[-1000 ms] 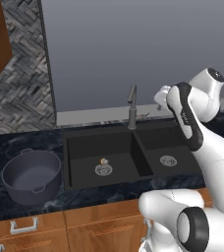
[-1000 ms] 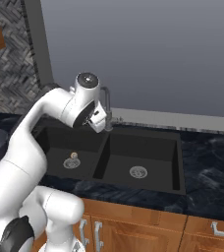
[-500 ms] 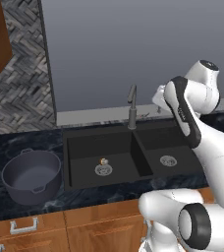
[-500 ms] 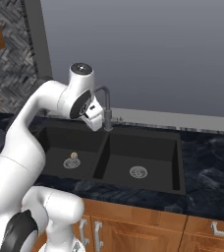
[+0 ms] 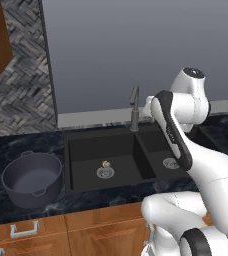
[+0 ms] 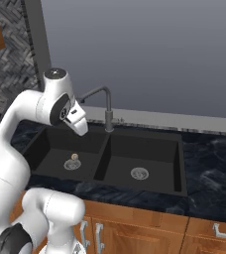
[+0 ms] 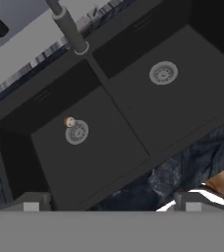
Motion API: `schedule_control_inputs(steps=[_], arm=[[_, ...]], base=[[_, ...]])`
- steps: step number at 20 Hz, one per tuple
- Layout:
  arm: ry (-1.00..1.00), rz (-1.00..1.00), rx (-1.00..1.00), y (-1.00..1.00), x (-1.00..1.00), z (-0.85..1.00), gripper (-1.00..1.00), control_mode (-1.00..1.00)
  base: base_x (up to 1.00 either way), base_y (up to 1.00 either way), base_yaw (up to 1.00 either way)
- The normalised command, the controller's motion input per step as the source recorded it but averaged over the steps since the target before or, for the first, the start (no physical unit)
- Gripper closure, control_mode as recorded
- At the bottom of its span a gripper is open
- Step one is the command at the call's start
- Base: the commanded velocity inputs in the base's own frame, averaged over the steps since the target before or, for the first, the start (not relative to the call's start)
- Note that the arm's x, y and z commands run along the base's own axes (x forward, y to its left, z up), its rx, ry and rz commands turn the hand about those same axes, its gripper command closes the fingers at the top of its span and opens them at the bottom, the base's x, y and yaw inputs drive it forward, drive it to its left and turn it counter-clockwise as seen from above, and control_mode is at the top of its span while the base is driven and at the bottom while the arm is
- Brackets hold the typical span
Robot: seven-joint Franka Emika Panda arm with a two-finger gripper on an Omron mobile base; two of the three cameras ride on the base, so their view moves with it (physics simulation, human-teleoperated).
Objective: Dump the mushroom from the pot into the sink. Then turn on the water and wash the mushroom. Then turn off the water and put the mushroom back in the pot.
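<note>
1. The mushroom [image 5: 105, 163] is lying on the floor of the sink's [image 5: 86, 187] left basin, just beside the round silver drain [image 5: 105, 172] and touching or nearly touching its rim — the brown cap is showing in the hand view too [image 7: 69, 121].
2. The pot [image 5: 32, 179] is sitting upright on the dark marbled counter [image 5: 16, 150], just beside the sink's left edge, with nothing showing inside it.
3. The grey faucet [image 5: 134, 107] is standing behind the divider between the two basins, its spout arching toward the left one; no stream is running from it.
4. The end effector [image 7: 112, 204] is hanging above the sink's front edge, looking down into both basins, with its fingers [image 7: 31, 204] spread wide and nothing between them.
5. The white arm is bending up beside the faucet — its wrist [image 6: 78, 119] is sitting close to the spout [image 6: 92, 93] in the right base view.
6. The right basin's drain [image 6: 139, 173] is lying bare.
</note>
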Motion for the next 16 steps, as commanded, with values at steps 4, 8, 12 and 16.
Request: schedule_control_inputs(steps=[4, 8, 12, 16], arm=[[0.0, 0.06, -0.08, 0.39, 0.0, -0.02, -1.0, -1.0], [0.0, 0.07, -0.07, 0.38, 0.0, -0.06, -1.0, -1.0], [0.0, 0.07, -0.09, 0.37, 0.04, -0.09, -1.0, -1.0], [0.0, 0.02, -0.11, 0.26, 0.17, -0.16, -1.0, -1.0]], base=[[0.0, 0.0, 0.0], [0.0, 0.0, 0.0], [0.0, 0.0, 0.0], [0.0, 0.0, 0.0]])
